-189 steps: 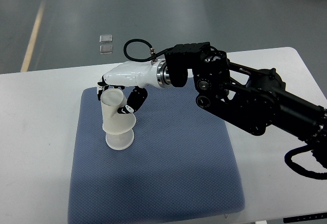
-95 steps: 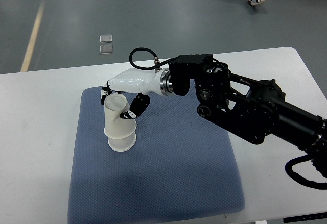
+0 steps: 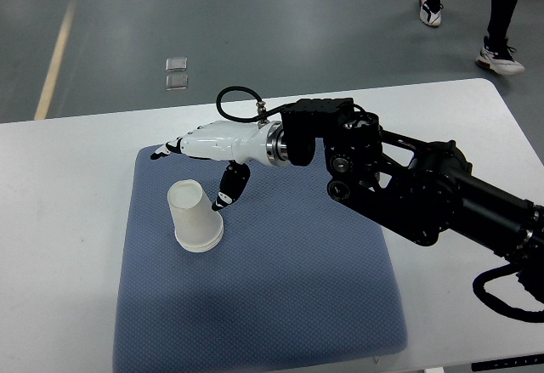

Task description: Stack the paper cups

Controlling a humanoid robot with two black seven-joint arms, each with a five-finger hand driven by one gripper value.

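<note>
A white paper cup stack (image 3: 193, 216) stands upside down on the blue mat (image 3: 280, 305), left of centre; the upper cup sits nested over the lower one. My right hand (image 3: 189, 172) hovers just above and behind the stack, fingers spread and apart from the cups, holding nothing. Its white palm and black arm reach in from the right edge. The left arm does not show.
The mat lies on a white table (image 3: 68, 245). Two small clear squares (image 3: 177, 71) lie on the grey floor beyond the table. A person's legs and shoes (image 3: 493, 16) show at the top right, away from the table.
The hand held the upper cup tilted over the lower one; it has let go and its fingers have spread. The cup has dropped down square onto the lower cup.
</note>
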